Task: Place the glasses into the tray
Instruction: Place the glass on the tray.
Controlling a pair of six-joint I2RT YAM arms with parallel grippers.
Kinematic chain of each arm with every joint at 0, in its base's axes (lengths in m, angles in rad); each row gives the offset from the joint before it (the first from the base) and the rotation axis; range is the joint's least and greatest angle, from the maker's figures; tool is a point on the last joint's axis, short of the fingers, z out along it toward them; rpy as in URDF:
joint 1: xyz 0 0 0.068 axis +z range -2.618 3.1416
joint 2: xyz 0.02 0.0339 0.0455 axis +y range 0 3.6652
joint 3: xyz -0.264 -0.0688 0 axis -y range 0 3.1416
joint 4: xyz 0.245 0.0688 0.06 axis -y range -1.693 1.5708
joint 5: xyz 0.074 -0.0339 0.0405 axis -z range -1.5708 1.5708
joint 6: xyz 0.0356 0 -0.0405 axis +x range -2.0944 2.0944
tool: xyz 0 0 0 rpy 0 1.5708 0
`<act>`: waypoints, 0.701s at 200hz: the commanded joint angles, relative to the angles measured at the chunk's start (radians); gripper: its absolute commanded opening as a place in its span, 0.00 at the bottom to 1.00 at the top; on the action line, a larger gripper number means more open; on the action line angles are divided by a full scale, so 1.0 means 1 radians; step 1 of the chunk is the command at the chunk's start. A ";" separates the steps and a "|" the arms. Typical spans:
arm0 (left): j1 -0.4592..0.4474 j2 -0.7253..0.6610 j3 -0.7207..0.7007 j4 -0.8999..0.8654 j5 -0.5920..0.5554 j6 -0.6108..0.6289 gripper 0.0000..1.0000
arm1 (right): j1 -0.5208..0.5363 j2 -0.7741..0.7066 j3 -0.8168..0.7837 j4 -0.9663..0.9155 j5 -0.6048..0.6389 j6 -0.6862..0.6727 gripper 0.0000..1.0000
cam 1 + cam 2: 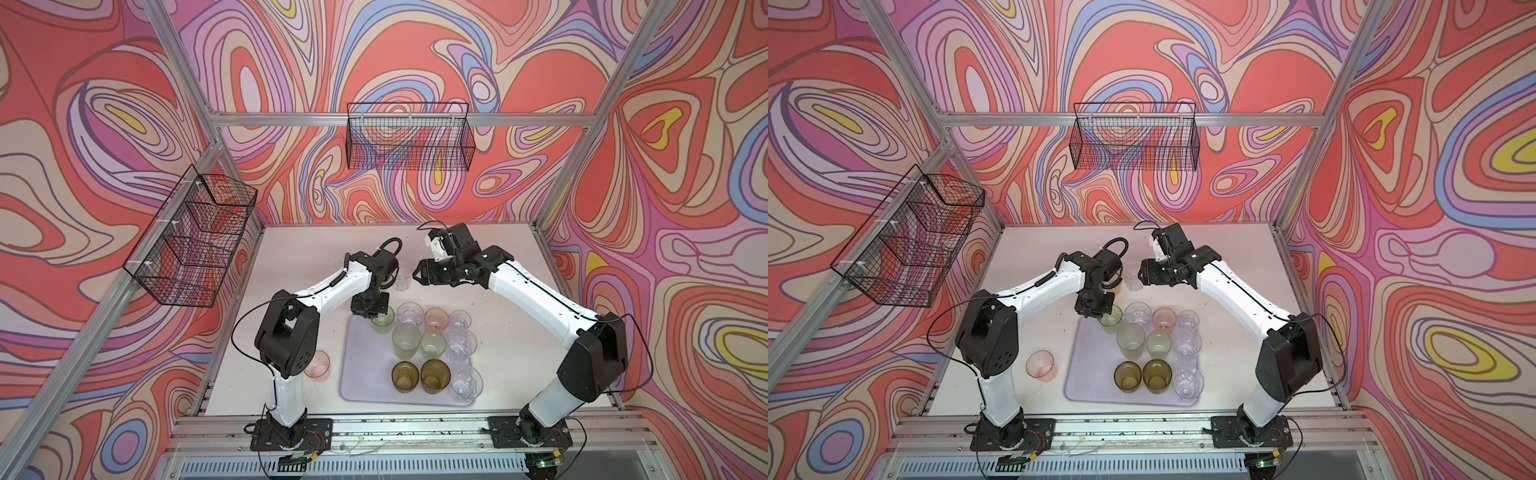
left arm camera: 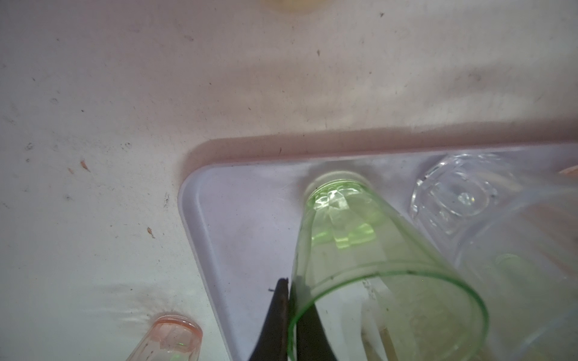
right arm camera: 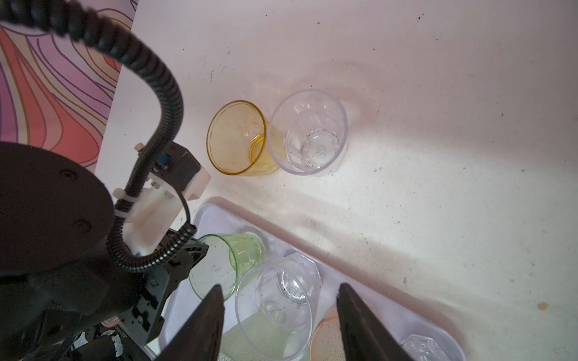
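Note:
The lilac tray lies at the front middle of the table and holds several glasses: clear, pink, frosted green and olive. My left gripper is shut on the rim of a green glass, which stands in the tray's far left corner. My right gripper hangs open above the table with nothing in it. A clear glass and an amber glass stand on the table behind the tray. A pink glass stands left of the tray.
One black wire basket hangs on the back wall and another wire basket on the left wall. Aluminium frame posts border the table. My left arm's elbow stands close beside the pink glass.

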 commanded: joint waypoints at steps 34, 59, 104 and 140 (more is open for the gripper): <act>-0.006 0.021 0.007 -0.007 -0.019 -0.006 0.07 | -0.006 -0.011 -0.009 -0.005 0.009 -0.007 0.60; -0.006 0.021 0.010 -0.011 -0.022 -0.005 0.12 | -0.005 -0.014 -0.012 -0.003 0.013 -0.007 0.60; -0.006 0.014 0.010 -0.011 -0.031 -0.008 0.20 | -0.006 -0.012 -0.007 -0.005 0.010 -0.007 0.60; -0.006 0.000 0.022 -0.023 -0.037 -0.004 0.24 | -0.006 -0.012 -0.005 -0.007 0.011 -0.007 0.60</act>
